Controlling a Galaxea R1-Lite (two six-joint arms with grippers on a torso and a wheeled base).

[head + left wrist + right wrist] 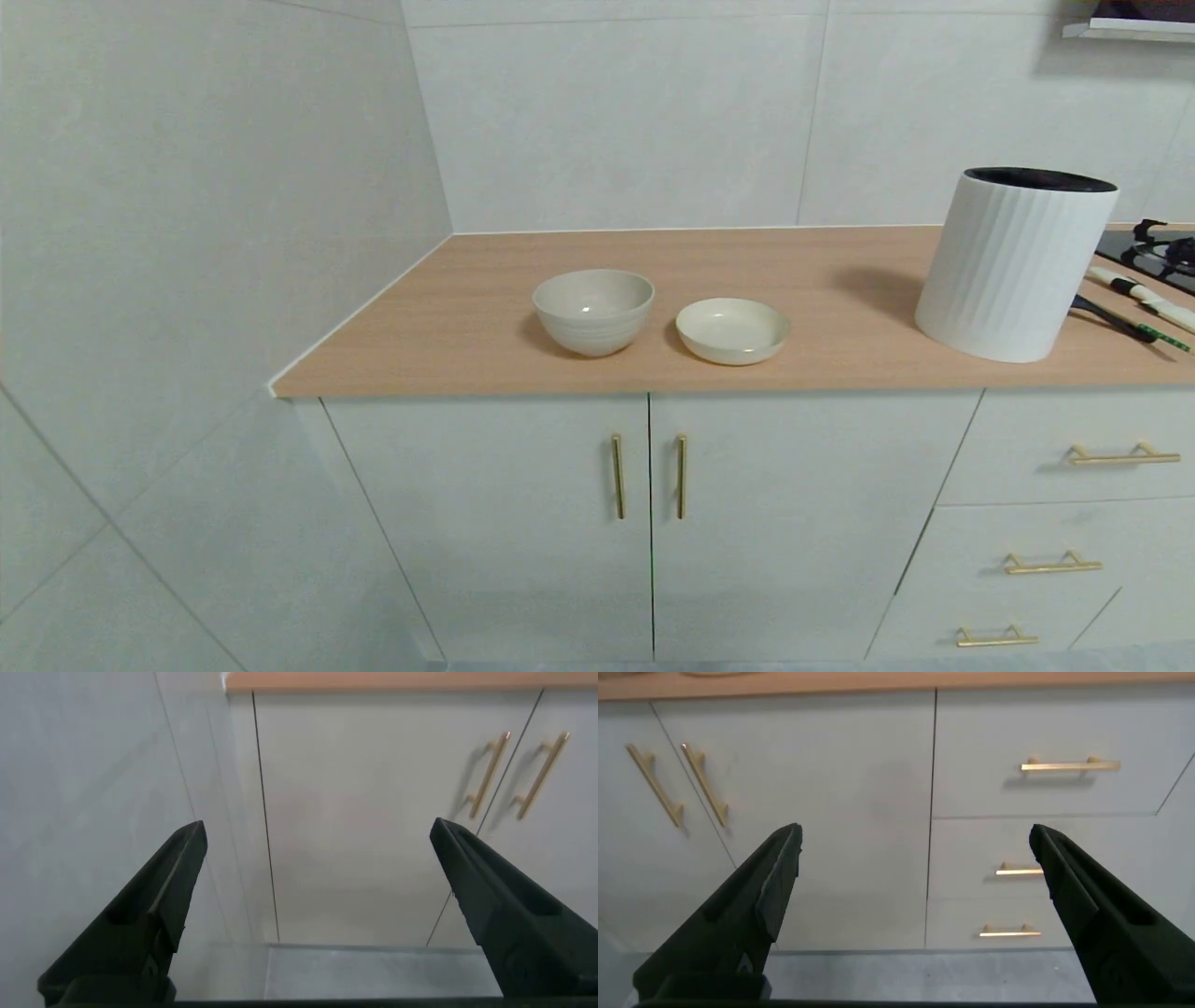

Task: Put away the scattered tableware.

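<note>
Greyish-cream bowl [593,311] and paler cream dish [733,329] on tan wood-grain tabletop [794,261]; white vertically ribbed canister [1013,271], black top; white cabinet doors [504,532], gold handles [617,476].

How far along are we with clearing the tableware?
Nothing looks put away: the deep cream ceramic bowl and the shallow cream dish both sit on the wooden countertop. Nothing is in hand; the left pincer and right pincer are open, low before the white cabinet fronts. Both pieces remain.

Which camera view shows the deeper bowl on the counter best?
The head view: the deeper bowl stands whole on the counter, beside the shallow dish. Both wrist views face the cabinet fronts below the counter edge.
</note>
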